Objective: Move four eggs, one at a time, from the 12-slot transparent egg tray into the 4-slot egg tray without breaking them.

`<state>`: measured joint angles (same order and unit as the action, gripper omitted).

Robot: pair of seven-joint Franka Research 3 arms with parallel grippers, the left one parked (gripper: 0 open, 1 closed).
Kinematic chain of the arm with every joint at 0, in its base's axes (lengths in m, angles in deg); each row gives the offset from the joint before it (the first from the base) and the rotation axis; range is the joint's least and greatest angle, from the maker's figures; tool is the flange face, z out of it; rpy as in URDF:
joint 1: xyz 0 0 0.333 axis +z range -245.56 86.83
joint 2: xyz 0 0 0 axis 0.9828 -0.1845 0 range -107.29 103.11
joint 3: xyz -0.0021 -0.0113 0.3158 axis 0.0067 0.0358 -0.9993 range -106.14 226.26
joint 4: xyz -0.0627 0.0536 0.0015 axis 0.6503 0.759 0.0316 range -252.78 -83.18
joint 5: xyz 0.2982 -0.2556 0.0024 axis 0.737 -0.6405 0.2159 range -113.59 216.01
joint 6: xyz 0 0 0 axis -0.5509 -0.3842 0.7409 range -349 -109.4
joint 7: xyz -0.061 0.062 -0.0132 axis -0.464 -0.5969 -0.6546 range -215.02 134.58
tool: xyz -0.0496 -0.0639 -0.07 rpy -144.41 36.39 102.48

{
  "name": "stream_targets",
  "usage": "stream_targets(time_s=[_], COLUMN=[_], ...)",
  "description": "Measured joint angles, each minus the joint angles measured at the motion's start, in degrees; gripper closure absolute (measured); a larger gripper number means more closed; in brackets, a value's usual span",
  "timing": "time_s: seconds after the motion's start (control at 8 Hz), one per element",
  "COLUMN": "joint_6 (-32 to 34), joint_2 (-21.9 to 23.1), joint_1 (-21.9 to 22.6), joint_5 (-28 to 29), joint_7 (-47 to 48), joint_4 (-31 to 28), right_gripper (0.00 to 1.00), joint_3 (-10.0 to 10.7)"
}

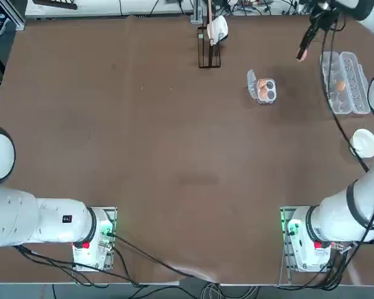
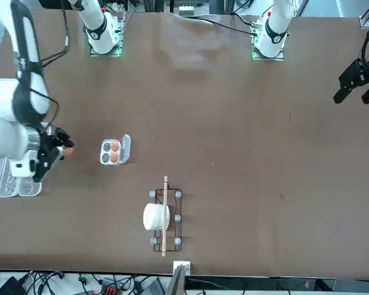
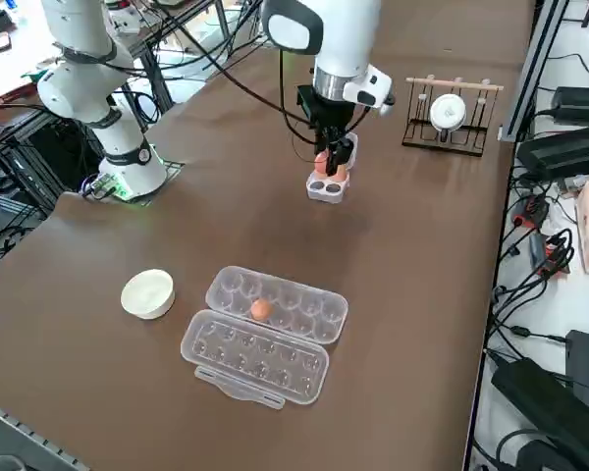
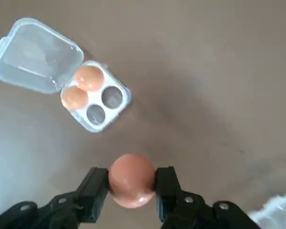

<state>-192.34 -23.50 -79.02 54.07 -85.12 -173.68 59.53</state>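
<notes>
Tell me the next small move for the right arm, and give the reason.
Probably carry the held egg across to line up over one of the free cups of the larger egg carton before lowering: the right gripper holds it off to one side of the 4-slot egg tray, whose lid is open and two cups still filled.
</notes>
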Motion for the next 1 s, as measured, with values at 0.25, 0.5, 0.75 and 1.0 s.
stream_targets(time_s=[0.25, 0.5, 0.75, 1.0], joint_6=[-8.09, -15.52, -22.93, -29.29], joint_2=[3.34, 6.15, 7.66, 8.25], joint_1=[2.07, 3.48, 4.83, 6.65], joint_5=[0.0, 0.0, 0.0, 0.0], joint_7=[2.8, 5.51, 6.36, 6.49], joint_4=[-9.46, -16.8, -23.08, -27.67], right_gripper=[0.43, 0.43, 0.43, 0.43], joint_3=[0.0, 0.0, -0.01, -0.03])
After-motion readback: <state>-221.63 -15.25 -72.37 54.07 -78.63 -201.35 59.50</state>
